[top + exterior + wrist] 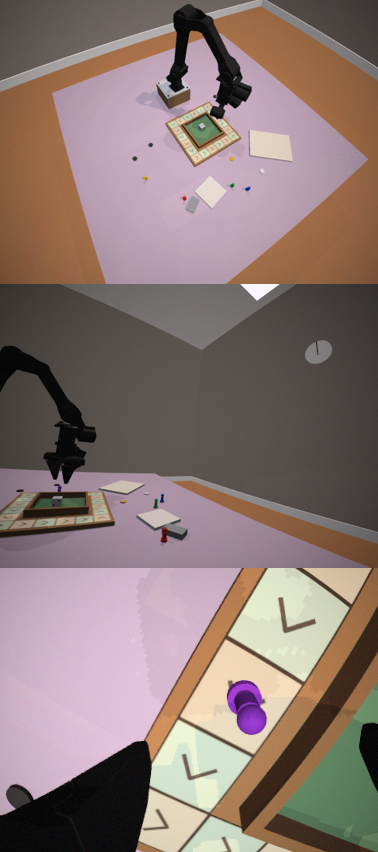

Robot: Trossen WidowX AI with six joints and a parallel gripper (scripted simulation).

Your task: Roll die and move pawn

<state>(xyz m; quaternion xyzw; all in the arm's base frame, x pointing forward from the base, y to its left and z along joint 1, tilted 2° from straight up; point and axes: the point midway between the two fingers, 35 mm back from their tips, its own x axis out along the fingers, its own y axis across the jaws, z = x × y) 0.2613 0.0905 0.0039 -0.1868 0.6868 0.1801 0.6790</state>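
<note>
Hanging above the far side of the board (235, 139), the gripper (61, 476) has its fingers spread wide with nothing between them; the exterior view shows both tips clear of everything below. Directly under it the purple pawn (245, 706) stands upright, alone, on a tan square of the ring, on the upper-right side of the board as seen in the top view. Pawn looks small, light and rigid, narrow at the neck with a round head; likely smooth and easy to tip, so any further grasp would best close on the neck or just under the head, from straight above. The die (201, 126) lies in the green tray (78, 501) near its middle, also a small hard cube, probably light. Wrist view alone shows the pawn's square and the arrows on its neighbours clearly; in the top view the gripper hides the pawn altogether. Top view alone gives the die's upper face, though the pips are too small to count with confidence. Exterior view gives the gap between fingertips and pawn. Spare pawns, discs and pale cards lie scattered on the table around the board.
</note>
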